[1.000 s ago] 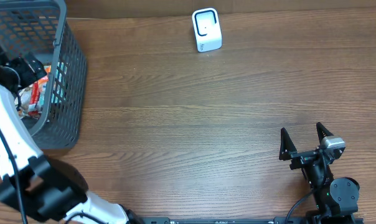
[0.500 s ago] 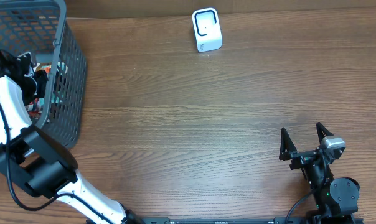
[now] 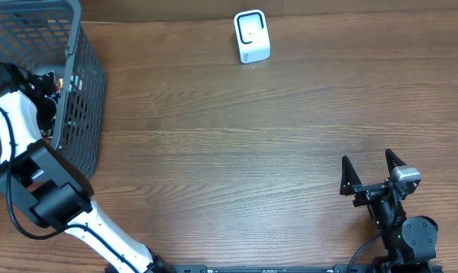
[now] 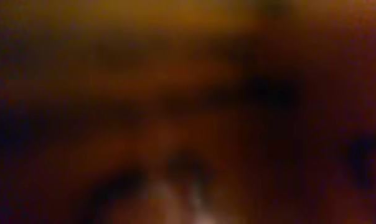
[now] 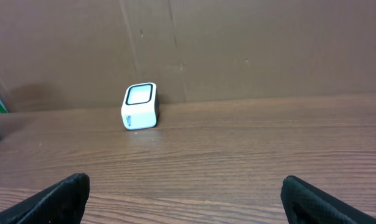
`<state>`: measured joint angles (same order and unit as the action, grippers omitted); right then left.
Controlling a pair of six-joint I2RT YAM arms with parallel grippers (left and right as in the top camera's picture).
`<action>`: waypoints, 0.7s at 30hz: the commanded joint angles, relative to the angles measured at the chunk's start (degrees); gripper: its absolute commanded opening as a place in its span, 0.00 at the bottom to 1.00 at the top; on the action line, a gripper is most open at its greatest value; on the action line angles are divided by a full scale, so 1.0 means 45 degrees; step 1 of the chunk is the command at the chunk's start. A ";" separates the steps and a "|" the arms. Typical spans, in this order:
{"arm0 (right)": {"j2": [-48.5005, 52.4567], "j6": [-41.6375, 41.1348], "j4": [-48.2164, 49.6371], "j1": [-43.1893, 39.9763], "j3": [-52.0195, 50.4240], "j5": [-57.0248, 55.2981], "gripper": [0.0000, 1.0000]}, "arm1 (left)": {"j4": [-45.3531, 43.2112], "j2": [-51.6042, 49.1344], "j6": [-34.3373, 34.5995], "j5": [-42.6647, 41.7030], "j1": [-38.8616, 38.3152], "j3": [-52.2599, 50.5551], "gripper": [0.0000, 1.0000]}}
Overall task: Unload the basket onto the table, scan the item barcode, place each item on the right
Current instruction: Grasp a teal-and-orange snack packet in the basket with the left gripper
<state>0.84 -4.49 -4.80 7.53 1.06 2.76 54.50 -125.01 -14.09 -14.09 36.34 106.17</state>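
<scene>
The white barcode scanner [image 3: 252, 36] stands at the table's far edge and also shows in the right wrist view as the scanner [image 5: 140, 106], far ahead on the left. My left gripper [image 3: 48, 92] reaches down inside the grey wire basket [image 3: 89, 83] at the left. Only a sliver of a red-orange item [image 3: 60, 80] shows beside it there. The left wrist view is a dark orange blur, so neither the jaws nor any hold can be made out. My right gripper [image 3: 373, 176] rests near the front right, open and empty, its fingertips wide apart around the right gripper's midpoint [image 5: 185, 190].
The basket fills the table's left edge, with tall mesh walls around my left arm. A brown cardboard wall [image 5: 238, 43] backs the table behind the scanner. Bare wood table [image 3: 236, 144] lies between the basket, the scanner and the right arm.
My left arm has swung further into the basket and dropped onto the items, now covering most of them. The right arm has not moved.
</scene>
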 commanded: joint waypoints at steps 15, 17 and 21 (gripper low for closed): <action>-0.0126 -0.0053 0.0044 -0.0058 -0.0131 0.0078 1.00 | 0.2006 0.0423 0.0520 -0.0083 -0.0102 0.3750 0.42; -0.0121 -0.0053 0.0039 -0.0058 -0.0131 0.0078 1.00 | 0.2191 0.0777 0.0699 -0.0078 -0.0107 0.4250 0.42; -0.0121 -0.0053 0.0039 -0.0058 -0.0131 0.0073 1.00 | 0.2176 0.1885 0.1433 -0.0073 -0.0107 0.4736 0.42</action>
<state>0.84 -4.51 -4.75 7.53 1.06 2.81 64.77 -124.03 -11.35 -13.67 36.10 123.66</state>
